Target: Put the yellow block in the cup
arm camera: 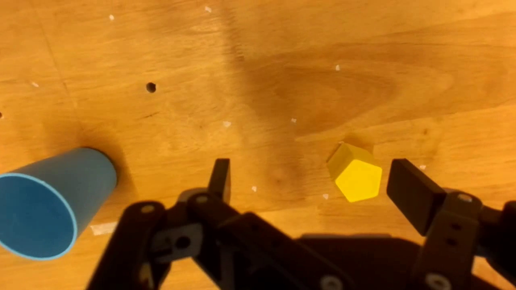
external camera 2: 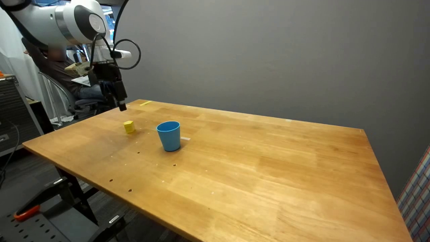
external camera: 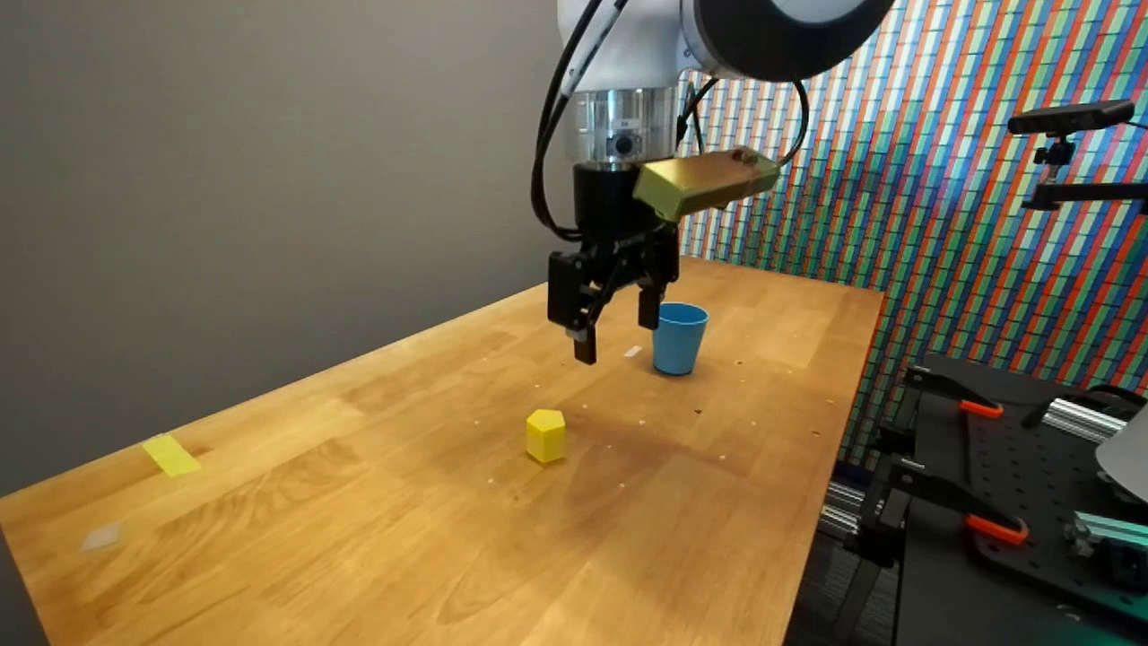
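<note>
Hovering over the table [external camera: 359,538] with gripper [external camera: 617,333] spread apart, having yellow block [arm camera: 358,180] below and blue cup [external camera 2: 170,137] off to one side.

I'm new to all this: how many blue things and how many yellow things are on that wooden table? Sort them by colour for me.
Blue: 1, the cup
Yellow: 2, the block and the flat patch
Total: 3

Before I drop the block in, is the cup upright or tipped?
Upright: in both exterior views the cup stands on its narrower end, mouth up.
</note>
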Controlling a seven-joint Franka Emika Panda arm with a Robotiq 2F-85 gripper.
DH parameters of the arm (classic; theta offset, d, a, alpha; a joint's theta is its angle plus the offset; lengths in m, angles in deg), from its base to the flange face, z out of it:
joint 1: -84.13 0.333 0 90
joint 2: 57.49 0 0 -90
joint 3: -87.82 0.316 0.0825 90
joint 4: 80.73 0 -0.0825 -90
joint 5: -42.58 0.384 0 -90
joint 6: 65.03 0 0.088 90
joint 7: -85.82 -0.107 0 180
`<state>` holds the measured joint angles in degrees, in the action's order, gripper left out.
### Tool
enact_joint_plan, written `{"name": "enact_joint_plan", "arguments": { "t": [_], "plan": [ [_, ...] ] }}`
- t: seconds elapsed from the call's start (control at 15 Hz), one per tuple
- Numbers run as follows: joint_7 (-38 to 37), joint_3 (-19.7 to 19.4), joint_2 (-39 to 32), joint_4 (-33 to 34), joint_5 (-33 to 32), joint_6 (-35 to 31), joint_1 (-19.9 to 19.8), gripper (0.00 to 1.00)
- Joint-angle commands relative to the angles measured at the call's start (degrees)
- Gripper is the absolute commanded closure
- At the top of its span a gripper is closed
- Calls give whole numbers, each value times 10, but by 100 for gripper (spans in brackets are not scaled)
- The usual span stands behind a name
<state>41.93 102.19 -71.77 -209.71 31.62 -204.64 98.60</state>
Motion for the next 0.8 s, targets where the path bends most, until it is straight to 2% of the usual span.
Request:
{"name": "enact_joint_plan", "arguments": {
  "t": [0.0, 0.33, 0.73],
  "plan": [
    [-34, -23, -57, 52, -17, -5, 53, 0],
    [-42, -45, -108, 108, -31, -8, 106, 0],
    [-31, -82, -135, 140, -55, -21, 122, 0]
  ]
}}
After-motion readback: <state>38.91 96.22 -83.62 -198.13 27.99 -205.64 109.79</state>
